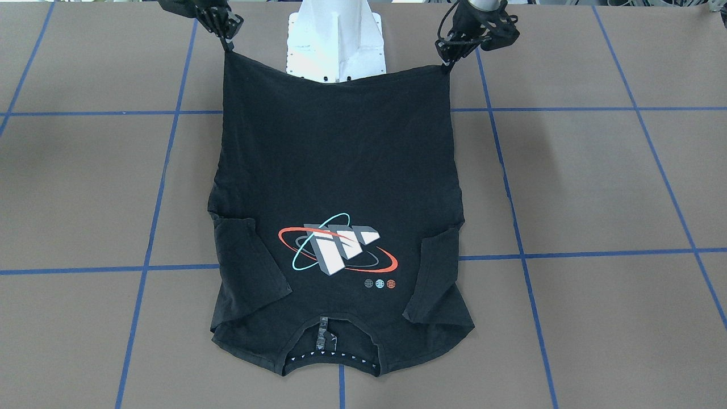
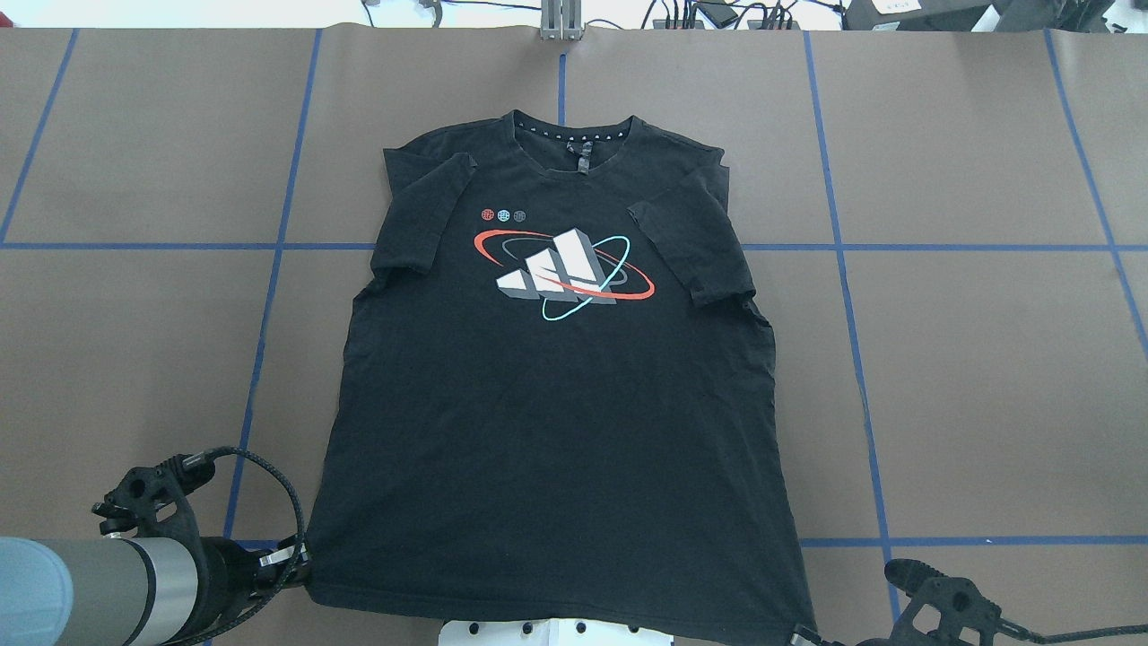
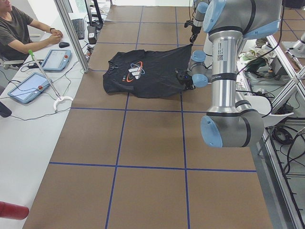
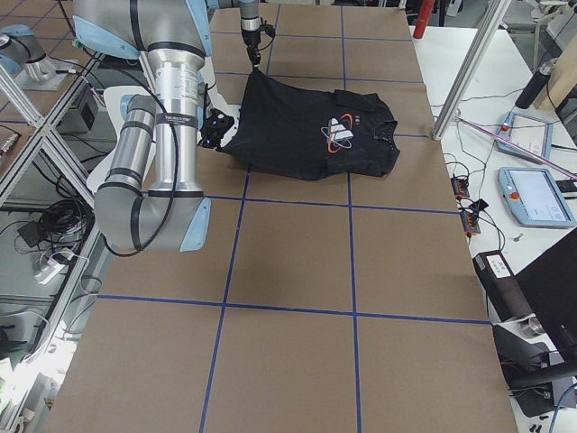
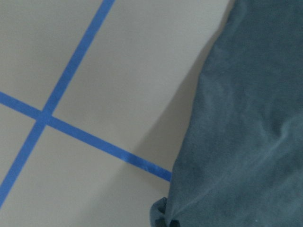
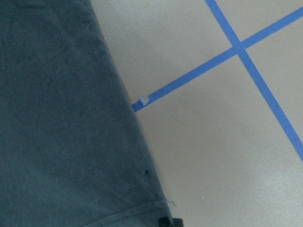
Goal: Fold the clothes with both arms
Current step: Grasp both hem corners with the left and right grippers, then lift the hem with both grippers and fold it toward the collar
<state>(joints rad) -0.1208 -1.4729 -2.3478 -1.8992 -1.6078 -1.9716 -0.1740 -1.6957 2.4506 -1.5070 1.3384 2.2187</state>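
The black t-shirt lies print side up, its red-and-teal orbit print showing, collar at the far side and both sleeves folded in over the chest. My left gripper is shut on the near-left hem corner. My right gripper is shut on the near-right hem corner. In the front-facing view the left gripper and the right gripper hold the hem of the shirt raised above the table, sagging between them. The wrist views show only the shirt's cloth and the table.
The white pedestal base stands behind the lifted hem. Blue tape lines grid the brown table. An operator sits at a side bench with tablets on the far edge.
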